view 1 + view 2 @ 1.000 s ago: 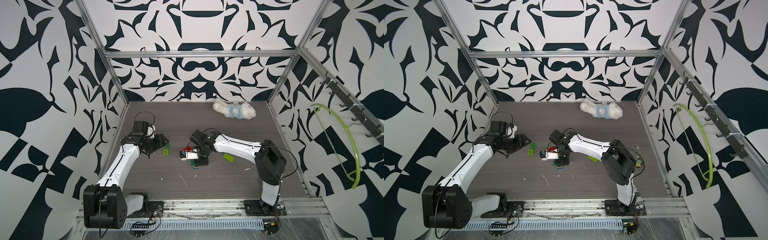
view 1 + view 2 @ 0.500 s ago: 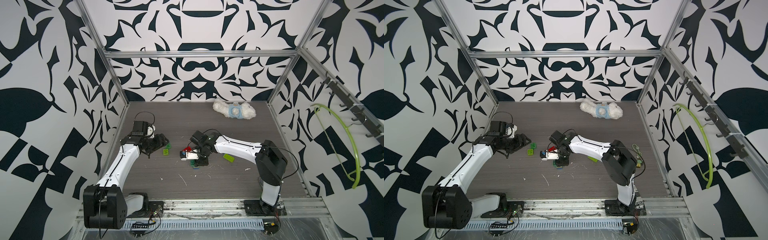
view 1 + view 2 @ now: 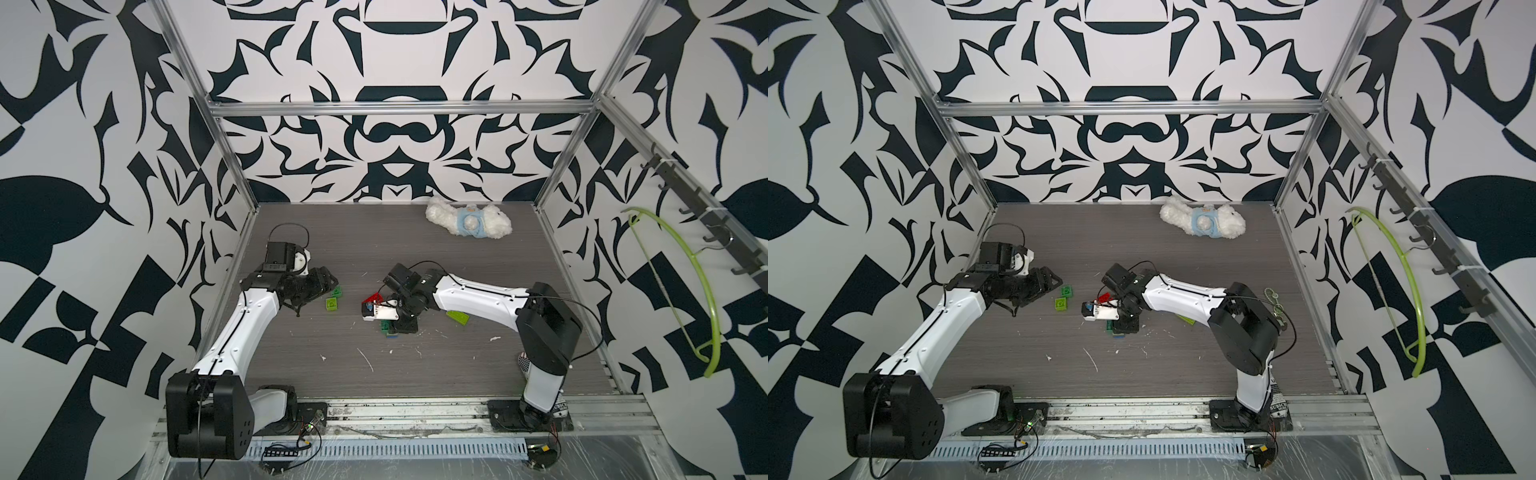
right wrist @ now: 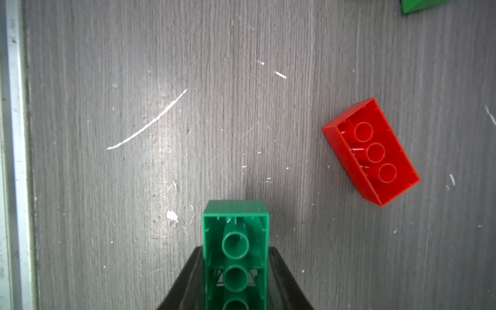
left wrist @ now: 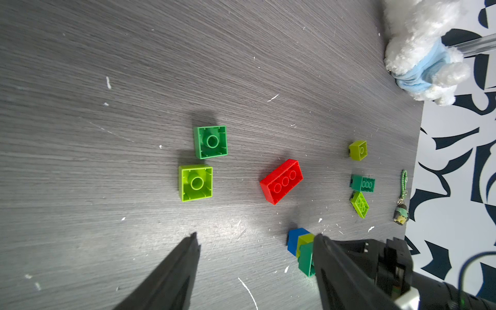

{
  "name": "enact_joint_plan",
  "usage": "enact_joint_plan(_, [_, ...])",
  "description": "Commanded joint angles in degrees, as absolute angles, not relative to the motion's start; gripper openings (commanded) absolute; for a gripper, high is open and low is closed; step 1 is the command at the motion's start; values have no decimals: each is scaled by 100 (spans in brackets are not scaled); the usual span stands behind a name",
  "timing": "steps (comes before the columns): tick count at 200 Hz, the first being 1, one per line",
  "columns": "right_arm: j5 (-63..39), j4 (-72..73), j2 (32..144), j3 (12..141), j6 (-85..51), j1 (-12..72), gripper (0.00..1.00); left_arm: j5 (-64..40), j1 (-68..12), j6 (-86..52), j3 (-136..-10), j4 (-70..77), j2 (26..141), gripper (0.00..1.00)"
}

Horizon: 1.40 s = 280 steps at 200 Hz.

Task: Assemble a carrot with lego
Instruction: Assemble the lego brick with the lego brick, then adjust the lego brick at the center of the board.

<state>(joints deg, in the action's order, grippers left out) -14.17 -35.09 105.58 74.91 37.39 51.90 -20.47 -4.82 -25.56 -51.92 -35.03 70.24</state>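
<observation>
A short stack of lego (image 5: 300,247), blue then lime then dark green, stands at mid-table under my right gripper (image 3: 401,326). In the right wrist view that gripper (image 4: 235,251) is shut on the dark green brick (image 4: 235,228), whose hollow underside faces the camera. The red brick (image 3: 372,298) (image 4: 371,151) lies upside down just beside it. My left gripper (image 5: 256,237) (image 3: 326,282) hangs open and empty. A dark green square brick (image 5: 211,141) and a lime square brick (image 5: 196,183) lie in front of it.
A small lime brick (image 5: 358,150), a dark green oblong (image 5: 363,183) and a lime oblong (image 3: 458,317) lie near the right arm. A keychain (image 3: 1273,299) lies by the right edge. The white plush toy (image 3: 467,222) lies at the back, and a green hanger (image 3: 685,282) hangs on the right wall.
</observation>
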Motion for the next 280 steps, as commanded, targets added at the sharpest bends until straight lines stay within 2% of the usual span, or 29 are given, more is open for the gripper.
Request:
enact_joint_plan(1, [-1326,-3790,10659,7650,3700,5223,48,-2195,-457,-2557,-5159,-3458,6958,74])
enact_joint_plan(25, [-1441,-3647,10438,7686,3575,5221,60,-2214,-457,-2549,-5203,-3461,6938,74])
enact_joint_plan(39, [-1537,-3517,10215,7635,3456,5220,70,-2240,-453,-2553,-5211,-3442,6930,74])
enact_joint_plan(51, [-1610,-3368,9932,7500,3341,5146,74,-2288,-457,-2575,-5204,-3416,6925,75])
enact_joint_plan(74, [-1854,-3156,9246,7076,3068,4737,74,-2446,-457,-2664,-5186,-3326,6869,74])
enact_joint_plan(95, [-2121,-2976,8737,6717,2810,3882,74,-2679,-466,-2722,-5192,-3220,6821,74])
enact_joint_plan(112, [-1883,-2890,8591,6579,2797,3270,74,-2895,-475,-2686,-5270,-3223,6843,74])
enact_joint_plan(144, [-1277,-2958,8855,6523,3199,2635,73,-3006,-679,-2654,-5417,-3235,6918,74])
enact_joint_plan(201, [-789,-3870,9284,6617,4366,2036,73,-3027,-1158,-2742,-5487,-3228,6987,74])
enact_joint_plan(280, [-821,-4215,9824,6736,4712,1898,73,-3028,-1367,-2791,-5545,-3147,7143,75])
